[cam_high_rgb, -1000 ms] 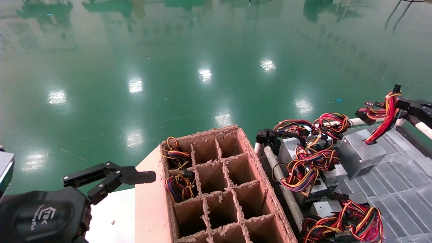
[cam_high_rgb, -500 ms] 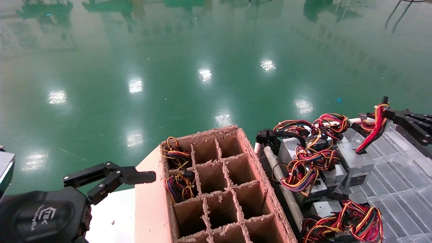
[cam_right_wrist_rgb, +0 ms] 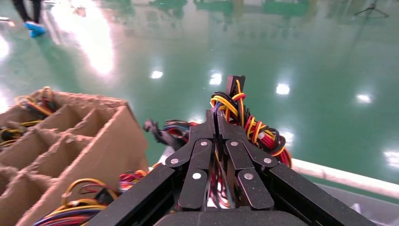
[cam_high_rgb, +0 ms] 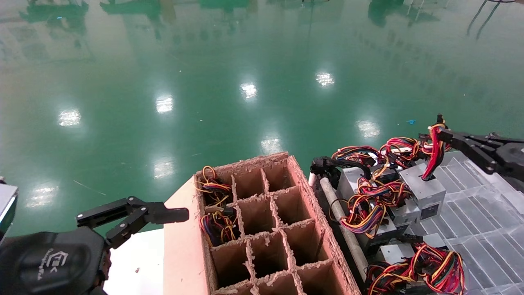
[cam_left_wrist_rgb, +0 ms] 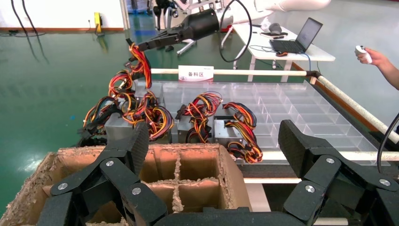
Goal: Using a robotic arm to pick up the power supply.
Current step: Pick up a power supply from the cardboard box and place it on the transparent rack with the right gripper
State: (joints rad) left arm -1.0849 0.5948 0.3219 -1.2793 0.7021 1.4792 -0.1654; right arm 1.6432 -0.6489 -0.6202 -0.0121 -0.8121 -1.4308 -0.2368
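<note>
While clenched on the red, yellow and black wire bundle (cam_high_rgb: 434, 153) of the silver-grey rectangular metal power supply (cam_high_rgb: 423, 190), right black two-finger pincer (cam_high_rgb: 440, 133) seen above the clear plastic compartment tray (cam_high_rgb: 483, 221). Supply hung tilted over the other wired units, right of the brown cardboard divider box (cam_high_rgb: 262, 229). Left black pincer (cam_high_rgb: 163, 213) spread wide, parked near the box's left side.

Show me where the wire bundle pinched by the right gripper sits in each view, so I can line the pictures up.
Head view: the wire bundle hangs at the right edge, from the right gripper down to the power supply.
Left wrist view: far side, upper left.
Right wrist view: centre, just past the gripper tips.
Shared landmark: the cardboard divider box.
</note>
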